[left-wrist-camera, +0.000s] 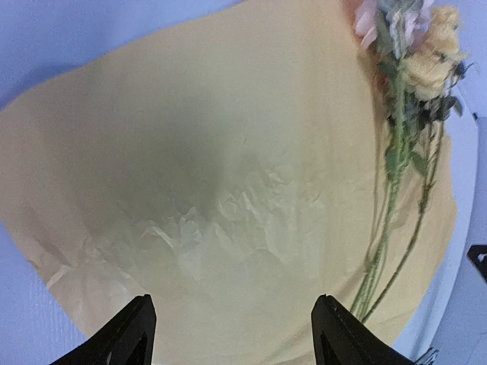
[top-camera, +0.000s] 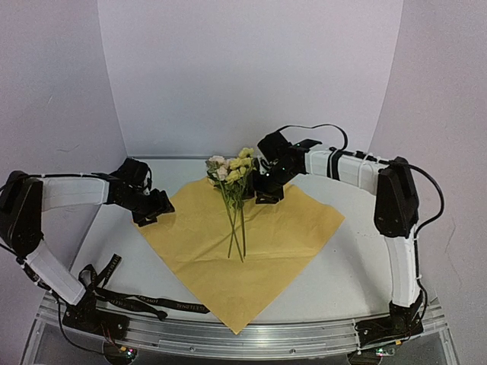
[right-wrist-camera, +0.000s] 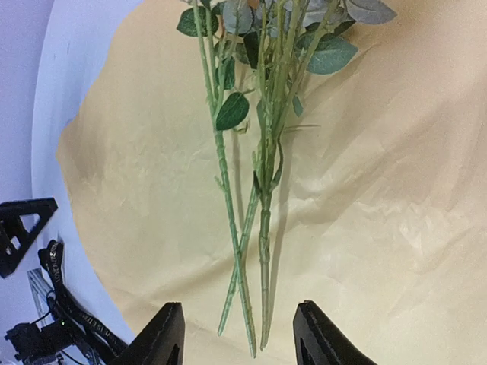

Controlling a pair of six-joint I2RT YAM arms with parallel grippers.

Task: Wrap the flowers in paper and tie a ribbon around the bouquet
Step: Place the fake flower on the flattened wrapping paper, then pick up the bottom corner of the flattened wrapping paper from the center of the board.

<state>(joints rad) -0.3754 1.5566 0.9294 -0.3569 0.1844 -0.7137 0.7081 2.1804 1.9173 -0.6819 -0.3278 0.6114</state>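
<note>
Left pincer [left-wrist-camera: 232, 334] gapes empty over the paper [left-wrist-camera: 228, 152]; right pincer [right-wrist-camera: 240, 334] likewise, by the flowers [right-wrist-camera: 264, 190]. Top view alone shows most of the ribbon [top-camera: 152, 303], apparently loose.

Flowers [top-camera: 235, 199] on paper [top-camera: 293, 228], ribbon [top-camera: 133, 298] front-left

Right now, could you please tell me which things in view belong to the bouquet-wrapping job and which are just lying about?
For the job: flowers, lying on the paper, yellow side up; black lettered ribbon by the left arm's base.
Just there: table, white backdrop, right arm's black cable.
</note>
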